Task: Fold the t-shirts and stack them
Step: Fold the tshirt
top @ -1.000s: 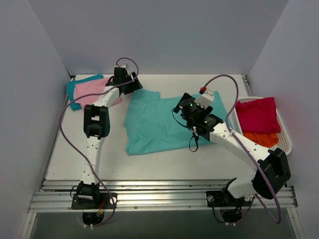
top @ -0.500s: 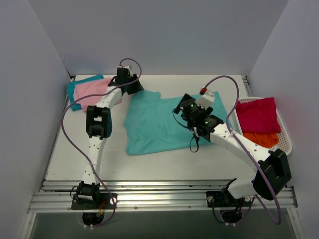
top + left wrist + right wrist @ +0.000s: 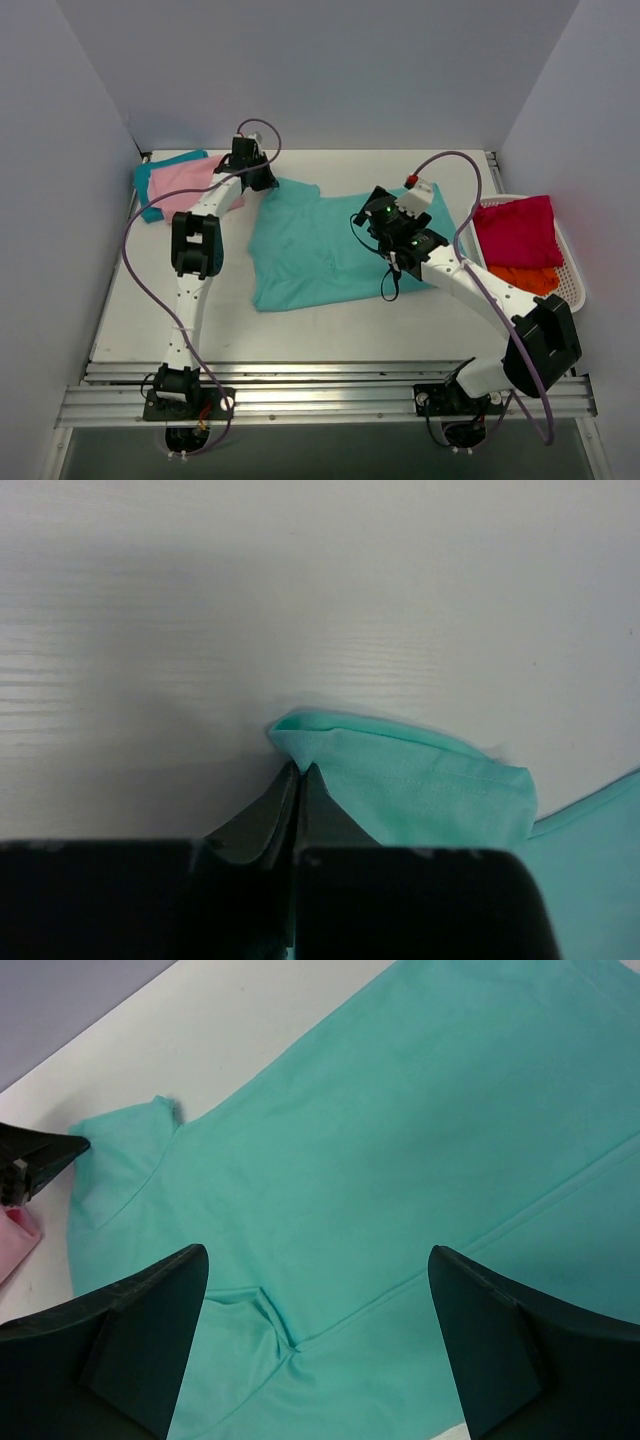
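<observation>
The mint green t-shirt [image 3: 310, 250] lies spread flat mid-table. At its far left sleeve [image 3: 400, 780], my left gripper [image 3: 262, 180] [image 3: 298, 770] is shut, the fingertips pinching the sleeve's folded corner against the table. My right gripper [image 3: 372, 215] [image 3: 320, 1290] hovers open over the shirt's right half, its wide-set fingers above a crease and a small pucker [image 3: 270, 1325]. A folded pale pink t-shirt [image 3: 185, 185] rests on a teal blue one [image 3: 155, 175] at the far left corner. The crimson t-shirt [image 3: 515, 230] and the orange one [image 3: 525, 280] lie crumpled in the basket.
A white basket [image 3: 572, 270] stands at the table's right edge. Grey walls close the table at the back and both sides. Purple cables loop off both arms. White tabletop [image 3: 330, 335] lies between the shirt and the arm bases.
My left gripper has shut on the mint green sleeve corner after standing open there. The right arm has edged slightly to the right, still open.
</observation>
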`<state>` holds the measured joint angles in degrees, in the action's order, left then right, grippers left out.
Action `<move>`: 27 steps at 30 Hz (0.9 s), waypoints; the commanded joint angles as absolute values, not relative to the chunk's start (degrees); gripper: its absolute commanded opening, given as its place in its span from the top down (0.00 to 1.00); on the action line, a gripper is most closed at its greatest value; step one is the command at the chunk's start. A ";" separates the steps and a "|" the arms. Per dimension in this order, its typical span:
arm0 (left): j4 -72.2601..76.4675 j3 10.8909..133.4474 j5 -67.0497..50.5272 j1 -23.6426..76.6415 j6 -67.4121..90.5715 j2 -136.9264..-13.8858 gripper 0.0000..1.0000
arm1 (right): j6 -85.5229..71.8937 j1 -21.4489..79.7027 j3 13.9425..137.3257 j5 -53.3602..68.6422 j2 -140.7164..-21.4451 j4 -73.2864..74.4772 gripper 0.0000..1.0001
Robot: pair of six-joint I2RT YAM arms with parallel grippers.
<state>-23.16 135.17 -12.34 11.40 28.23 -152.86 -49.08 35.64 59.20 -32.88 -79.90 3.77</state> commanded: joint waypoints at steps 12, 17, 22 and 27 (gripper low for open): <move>-25.49 138.70 -14.41 8.35 25.93 -148.63 0.98 | -39.13 19.87 83.64 -30.51 -107.20 -4.66 0.06; -23.82 134.57 -15.64 8.53 25.49 -147.13 0.98 | -33.93 16.35 100.87 -28.13 -123.64 -0.80 0.06; -23.73 133.68 -16.43 8.53 25.14 -147.04 0.98 | -31.91 12.13 112.47 -23.91 -133.74 2.00 0.06; -23.12 132.89 -16.61 8.53 24.96 -146.87 0.98 | -31.55 8.97 116.19 -22.15 -138.07 2.73 0.06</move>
<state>-25.06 133.29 -15.29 8.64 26.26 -150.98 -33.21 10.52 112.88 -23.51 -138.19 0.86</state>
